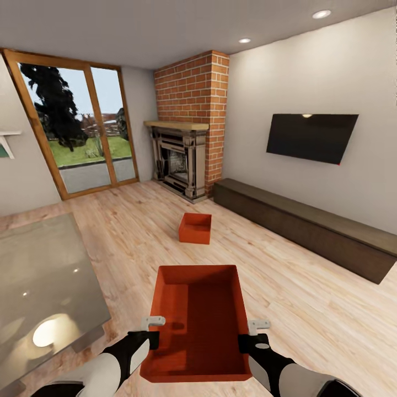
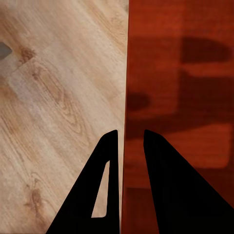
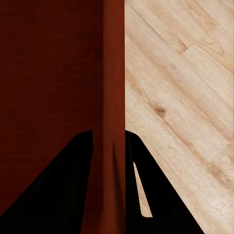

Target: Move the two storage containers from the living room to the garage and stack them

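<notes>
I am in the living room, and the garage is out of view. One orange-red storage container [image 1: 199, 320] hangs in front of me above the wood planks, held by its two long walls. My left gripper [image 1: 150, 332] is shut on its left wall, the fingers [image 2: 109, 161] straddling the thin rim. On the opposite wall my right gripper [image 1: 249, 335] is shut as well, its fingers [image 3: 83, 161] on either side of the rim [image 3: 113, 97]. A second, alike storage container [image 1: 194, 227] sits on the planks farther ahead, near the fireplace.
A glass-topped table [image 1: 44, 286] stands close at the left. A long dark low cabinet [image 1: 309, 226] runs along the right wall under a black screen [image 1: 311, 137]. A brick fireplace [image 1: 184, 157] and glazed doors [image 1: 82, 132] are at the far end.
</notes>
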You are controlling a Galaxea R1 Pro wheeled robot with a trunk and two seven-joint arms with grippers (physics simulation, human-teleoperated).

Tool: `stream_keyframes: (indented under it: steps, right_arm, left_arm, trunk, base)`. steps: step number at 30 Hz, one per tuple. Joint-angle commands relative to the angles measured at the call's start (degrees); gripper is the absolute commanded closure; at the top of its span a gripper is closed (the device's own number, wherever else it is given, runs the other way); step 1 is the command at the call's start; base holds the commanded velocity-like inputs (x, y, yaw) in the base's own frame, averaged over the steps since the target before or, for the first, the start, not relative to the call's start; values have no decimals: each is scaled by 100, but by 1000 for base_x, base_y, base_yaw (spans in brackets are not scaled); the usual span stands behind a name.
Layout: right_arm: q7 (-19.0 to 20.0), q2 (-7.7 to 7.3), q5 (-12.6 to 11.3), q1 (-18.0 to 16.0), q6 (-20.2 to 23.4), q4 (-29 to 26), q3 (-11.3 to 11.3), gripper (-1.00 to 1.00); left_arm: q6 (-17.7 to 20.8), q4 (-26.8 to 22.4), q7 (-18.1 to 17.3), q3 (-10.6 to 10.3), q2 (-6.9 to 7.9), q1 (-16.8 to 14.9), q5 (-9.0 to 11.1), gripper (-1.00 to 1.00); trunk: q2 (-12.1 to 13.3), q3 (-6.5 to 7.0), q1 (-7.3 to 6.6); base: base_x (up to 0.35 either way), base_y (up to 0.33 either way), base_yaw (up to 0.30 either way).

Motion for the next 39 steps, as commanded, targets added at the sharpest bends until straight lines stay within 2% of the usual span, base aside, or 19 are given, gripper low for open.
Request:
stream_keyframes:
  steps: [1, 39]
  right_arm:
    - [-62, -35, -70, -6, -39, 11, 19, 100]
    - [-62, -35, -67, -6, -39, 15, 19, 100]
  left_arm:
    - [44, -12, 155, -25, 30, -3, -87, 100]
    - [44, -12, 155, -25, 30, -3, -87, 100]
  trunk:
    - [-9, -1, 2]
    - [-9, 332, 2]
  base:
    - [0, 0, 0]
    - [0, 0, 0]
